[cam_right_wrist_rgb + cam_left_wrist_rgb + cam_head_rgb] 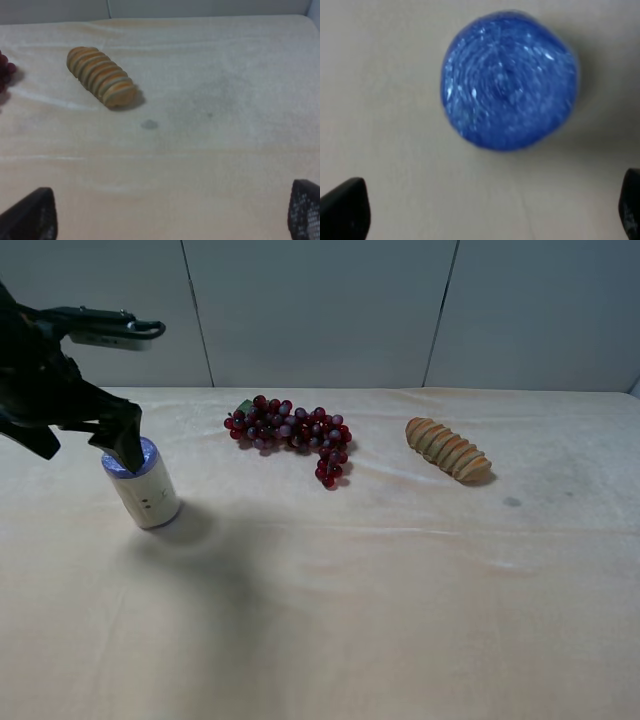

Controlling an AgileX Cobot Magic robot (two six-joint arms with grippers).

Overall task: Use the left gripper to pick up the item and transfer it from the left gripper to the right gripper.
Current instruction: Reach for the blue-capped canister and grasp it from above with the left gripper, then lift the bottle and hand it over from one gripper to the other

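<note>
We show a cloth-covered table (pixel 400 620) in the high view, with the two wrist views beneath it. The left arm (pixel 40 390) reaches in over one end of the table, and the left gripper (pixel 126 452) hangs at its tip. The grape bunch (pixel 290 433) lies well apart from that gripper, towards the table's middle. The ridged bread-like piece (pixel 447 449) lies farther off the same way, and it is ahead of the right gripper (pixel 167 220) in that gripper's own view.

The can (pixel 146 490) stands on its end directly below the left gripper. In the high view the gripper's tip overlaps the can's upper rim, and we cannot tell whether they touch. The left wrist view meets the can's blue top (pixel 510 80) face-on. We therefore judge that the can's long axis runs along the gripper's line of approach.

The left gripper (pixel 487 210) is spread wide and holds nothing. Only its two fingertips (pixel 342 212) show, at opposite corners, and the can's top sits forward of the line between them. We judge that the grasp calls for a small shift to centre the can before descending. The right gripper is likewise spread wide and empty. The can is absent from its view, so the left gripper is the nearer.
</note>
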